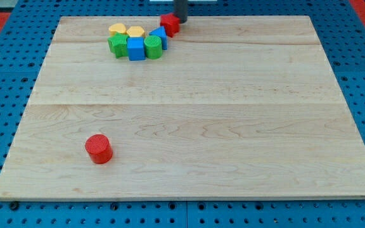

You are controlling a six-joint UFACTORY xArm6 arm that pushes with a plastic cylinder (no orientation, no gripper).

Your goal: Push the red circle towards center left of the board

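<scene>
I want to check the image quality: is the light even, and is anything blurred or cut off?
Camera view: light is soft and even, no glare on the wooden board; the red circle is sharp with a faint shadow; my tip, by the red block, is dark, its rod cut off at the view's top.

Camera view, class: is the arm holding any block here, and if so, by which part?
Nothing is held. My tip only stands by the red block at the view's top; the red circle lies apart, lower left.
</scene>
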